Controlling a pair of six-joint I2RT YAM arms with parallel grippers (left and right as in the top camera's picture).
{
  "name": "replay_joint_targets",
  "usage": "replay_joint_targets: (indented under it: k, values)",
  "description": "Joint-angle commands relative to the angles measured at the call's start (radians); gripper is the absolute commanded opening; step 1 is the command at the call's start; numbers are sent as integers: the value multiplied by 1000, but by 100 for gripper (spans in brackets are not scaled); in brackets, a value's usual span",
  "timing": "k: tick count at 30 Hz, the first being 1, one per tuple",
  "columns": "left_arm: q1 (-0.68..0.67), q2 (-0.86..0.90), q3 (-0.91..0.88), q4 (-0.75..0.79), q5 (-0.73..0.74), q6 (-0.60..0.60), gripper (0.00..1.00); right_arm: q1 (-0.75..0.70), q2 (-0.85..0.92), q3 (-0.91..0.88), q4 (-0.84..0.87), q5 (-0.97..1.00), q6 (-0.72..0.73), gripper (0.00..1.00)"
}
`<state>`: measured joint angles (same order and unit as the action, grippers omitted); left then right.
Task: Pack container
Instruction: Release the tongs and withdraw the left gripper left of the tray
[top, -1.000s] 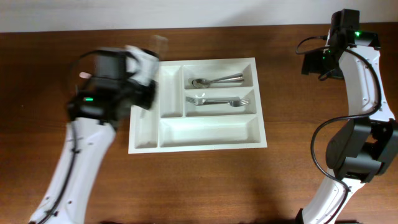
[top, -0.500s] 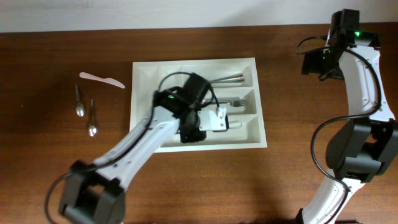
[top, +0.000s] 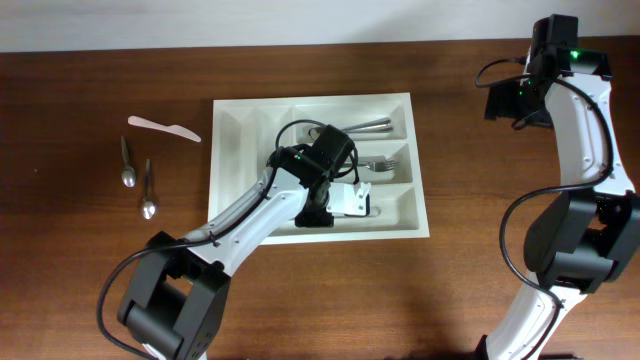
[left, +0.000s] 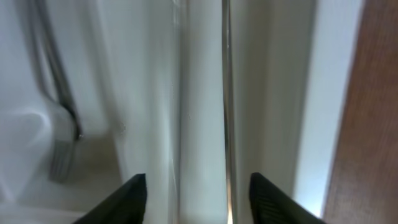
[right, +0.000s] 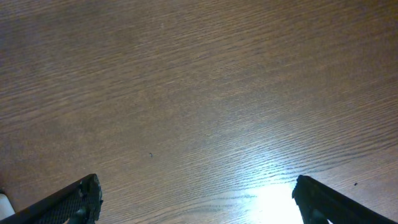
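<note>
The container, a white cutlery tray (top: 420, 170), lies in the middle of the table. A spoon (top: 368, 126) lies in its top long slot and a fork (top: 385, 164) in the middle one. My left gripper (top: 355, 200) is low over the bottom long slot, pointing down. In the left wrist view its jaws (left: 193, 193) are half open over the slot's white floor (left: 202, 93), with the fork (left: 62, 143) to the left. A long utensil lies in that slot. My right gripper (top: 500, 102) is open and empty over bare wood (right: 196, 199).
A white plastic knife (top: 165, 127) and two metal spoons (top: 127, 165) (top: 148, 195) lie on the wood left of the tray. The tray's front rim (left: 326, 93) borders brown table (left: 370, 93). The right arm stands at the far right.
My left arm swung from the tray's upper left corner down over the bottom long slot, then edged slightly right. The right arm has not moved.
</note>
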<state>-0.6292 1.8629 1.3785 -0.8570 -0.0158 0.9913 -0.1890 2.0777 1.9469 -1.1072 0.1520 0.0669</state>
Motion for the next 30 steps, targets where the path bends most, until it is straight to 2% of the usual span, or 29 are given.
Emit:
replay_joint_targets:
  k: [1, 6, 12, 15, 19, 23, 28, 29, 30]
  values:
    - [-5, 3, 13, 27, -18, 8, 59, 5, -20, 9, 0, -2, -7, 99]
    - [-8, -5, 61, 37, -6, -24, 58, 5, -20, 9, 0, -2, -7, 99]
    - [2, -18, 207, 65, -11, -153, 57, 5, -20, 9, 0, -2, -7, 99]
    - [34, -23, 305, 115, -110, -313, 58, 5, -20, 9, 0, -2, -7, 99]
    - [139, -23, 399, 151, -259, -584, 67, 5, -20, 9, 0, -2, -7, 99]
    - [277, -23, 411, 121, -276, -818, 67, 5, -20, 9, 0, -2, -7, 99]
    - [397, -23, 411, -17, -247, -848, 67, 5, -20, 9, 0, -2, -7, 99]
    - [418, -23, 411, -73, -240, -848, 71, 5, -20, 9, 0, -2, -7, 99]
    - [432, -23, 411, -120, -239, -848, 82, 5, -20, 9, 0, -2, -7, 99]
